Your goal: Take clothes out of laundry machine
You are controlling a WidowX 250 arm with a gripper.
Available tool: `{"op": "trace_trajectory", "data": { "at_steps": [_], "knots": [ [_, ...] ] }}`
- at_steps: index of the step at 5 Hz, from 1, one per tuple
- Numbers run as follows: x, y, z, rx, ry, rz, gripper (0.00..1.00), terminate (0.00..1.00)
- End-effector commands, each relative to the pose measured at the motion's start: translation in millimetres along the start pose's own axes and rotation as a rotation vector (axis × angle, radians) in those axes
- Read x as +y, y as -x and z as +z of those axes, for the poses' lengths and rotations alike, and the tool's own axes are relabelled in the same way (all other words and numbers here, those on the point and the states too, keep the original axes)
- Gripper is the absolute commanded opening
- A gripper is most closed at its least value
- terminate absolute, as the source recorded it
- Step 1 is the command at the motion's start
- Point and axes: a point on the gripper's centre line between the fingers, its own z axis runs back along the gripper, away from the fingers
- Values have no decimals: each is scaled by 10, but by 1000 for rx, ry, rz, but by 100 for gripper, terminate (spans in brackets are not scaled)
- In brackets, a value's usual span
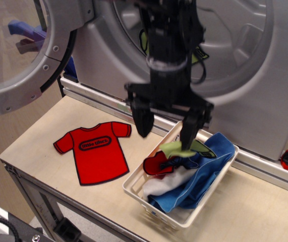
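the tool (167,123) is hanging with its fingers spread wide above the white basket (156,203). a lime-green cloth (181,147) is lying on the red, white and blue pile inside. more green fabric (145,41) is showing in the laundry machine (244,75). a red shirt (95,150) is lying flat on the surface (43,166).
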Motion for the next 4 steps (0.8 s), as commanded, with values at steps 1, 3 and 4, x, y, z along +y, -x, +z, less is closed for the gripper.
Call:
{"op": "trace_trajectory", "data": {
  "at_steps": [1,3,4],
  "knots": [
    [46,-294,545,-82,30,72,100,0],
    [-21,-404,595,-84,29,102,100,0],
    [-21,-404,595,-84,29,102,100,100]
  ]
}}
